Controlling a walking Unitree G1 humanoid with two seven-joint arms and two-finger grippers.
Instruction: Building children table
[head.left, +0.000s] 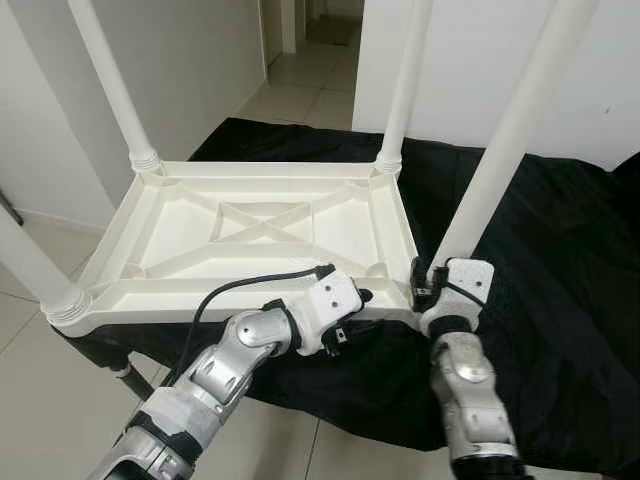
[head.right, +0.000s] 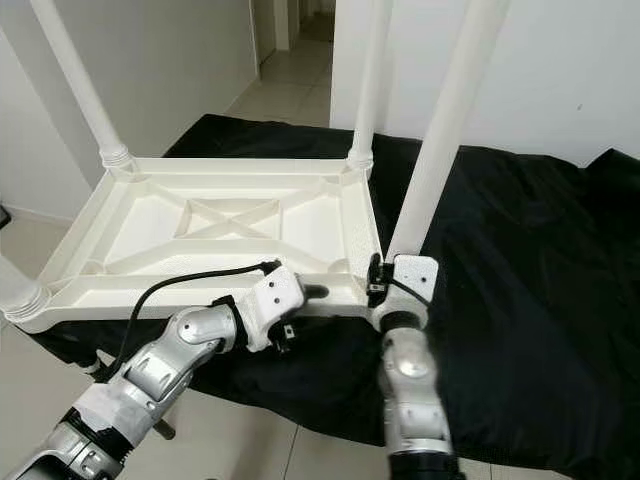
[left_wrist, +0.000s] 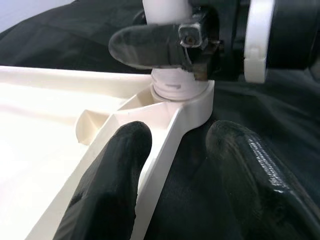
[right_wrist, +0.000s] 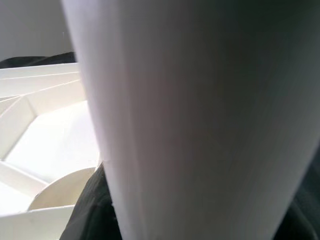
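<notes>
Lying upside down on a black cloth (head.left: 560, 250) over a low counter, the white children's table (head.left: 260, 235) shows its ribbed underside, with four white legs standing up from its corners. The right hand (head.left: 424, 284) is closed around the base of the near right leg (head.left: 500, 150), just above its corner socket. The left hand (left_wrist: 172, 170) reaches toward that same corner, its fingers (left_wrist: 107, 195) spread apart on either side of the tabletop's near rim, one inside and one over the cloth.
</notes>
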